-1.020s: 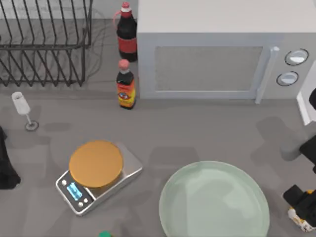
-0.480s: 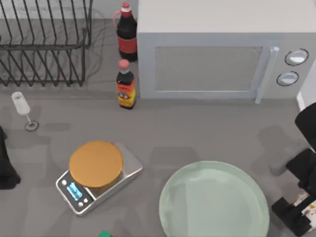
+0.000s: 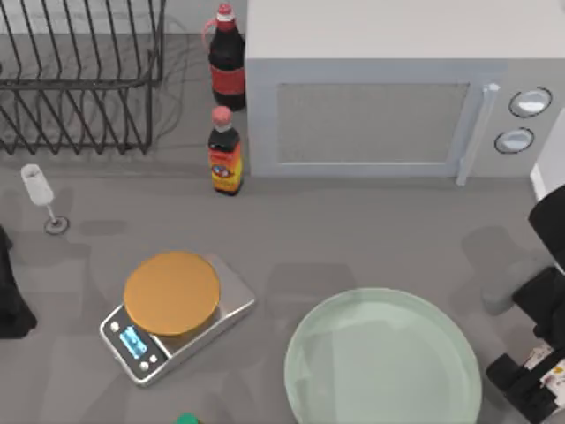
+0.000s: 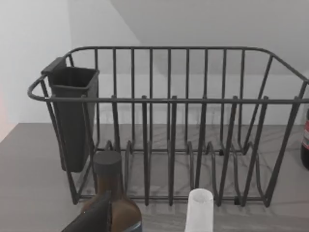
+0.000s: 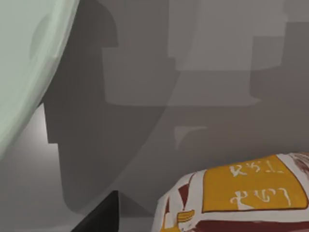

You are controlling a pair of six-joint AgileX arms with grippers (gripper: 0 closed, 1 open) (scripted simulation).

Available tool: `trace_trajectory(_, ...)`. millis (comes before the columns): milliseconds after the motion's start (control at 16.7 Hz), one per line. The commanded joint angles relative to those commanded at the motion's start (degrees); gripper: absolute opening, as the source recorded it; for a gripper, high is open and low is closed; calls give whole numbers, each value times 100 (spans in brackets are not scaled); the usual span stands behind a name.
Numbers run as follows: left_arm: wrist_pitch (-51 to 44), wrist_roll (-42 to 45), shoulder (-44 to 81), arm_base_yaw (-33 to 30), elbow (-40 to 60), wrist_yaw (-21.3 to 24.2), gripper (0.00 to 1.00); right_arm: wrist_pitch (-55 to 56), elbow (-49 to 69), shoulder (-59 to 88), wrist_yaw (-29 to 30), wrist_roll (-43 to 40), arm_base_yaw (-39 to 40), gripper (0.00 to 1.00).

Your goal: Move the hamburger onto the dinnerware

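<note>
Grey table, matte surface, crossed by soft blocky shadows. White wall seen behind the table's far edge. Dark wire dish rack placed at far left; microwave set along the back, right of centre. Lighting even and diffuse.

Burger: wrapped in white paper with orange and dark red print, close to camera.
Plate: pale green rim, apart from burger.
Table: grey, shadowed.

plate top: open | left: scale (near) | behind: microwave
</note>
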Motion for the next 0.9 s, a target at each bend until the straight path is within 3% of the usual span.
trace_trajectory(720,0,0,0,0,0,0,100,0,0,0,0,0,0,2)
trace_trajectory(900,0,0,0,0,0,0,100,0,0,0,0,0,0,0)
